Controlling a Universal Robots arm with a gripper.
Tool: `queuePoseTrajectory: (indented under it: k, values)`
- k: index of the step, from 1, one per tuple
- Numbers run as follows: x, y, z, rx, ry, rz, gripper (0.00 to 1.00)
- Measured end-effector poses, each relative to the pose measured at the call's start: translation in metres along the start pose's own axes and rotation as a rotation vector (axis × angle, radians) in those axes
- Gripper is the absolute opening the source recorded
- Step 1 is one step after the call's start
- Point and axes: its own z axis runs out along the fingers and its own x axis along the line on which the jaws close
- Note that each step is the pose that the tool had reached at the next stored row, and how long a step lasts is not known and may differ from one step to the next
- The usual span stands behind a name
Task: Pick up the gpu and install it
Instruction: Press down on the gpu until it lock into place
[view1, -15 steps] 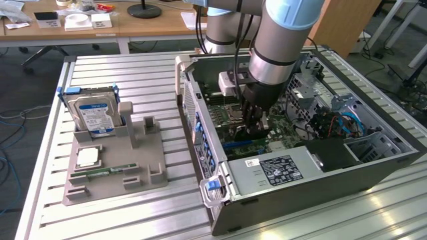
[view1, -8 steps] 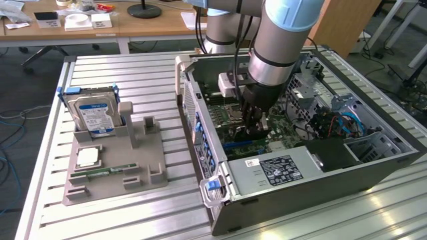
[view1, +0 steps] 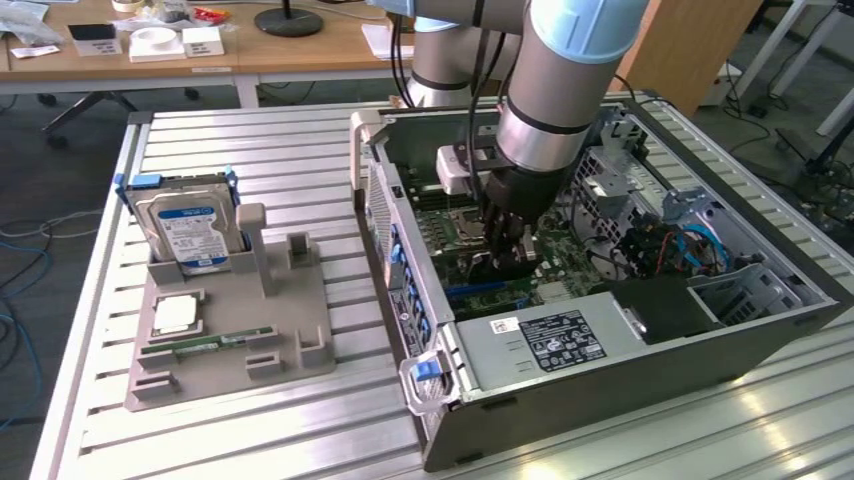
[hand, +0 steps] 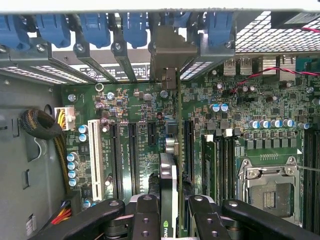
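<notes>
claw (hand: 170, 210) gripping gpu (hand: 169, 180) edge-on above motherboard (hand: 130, 115) slots

Bright, even daylight across the exterior view, soft glare streaks on the ribbed metal table (view1: 267, 150), dim shadow inside the open computer case (view1: 627, 350), wrist view sharp on the green circuit board (hand: 130, 115), dark, slightly blurred gripper fingers (hand: 145, 220) up close.

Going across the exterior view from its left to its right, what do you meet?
Boxy silver hard drive with blue-white label → grey plastic parts stand → white-handled edge of the open computer case → black gripper holding the gpu inside the case → blue cable bundle.
</notes>
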Motion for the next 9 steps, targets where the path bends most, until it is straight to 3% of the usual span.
queuePoseTrajectory:
  k: [9]
  values:
    - [0.0,0.0,0.0003,-0.0005,0.0,-0.01,0.27]
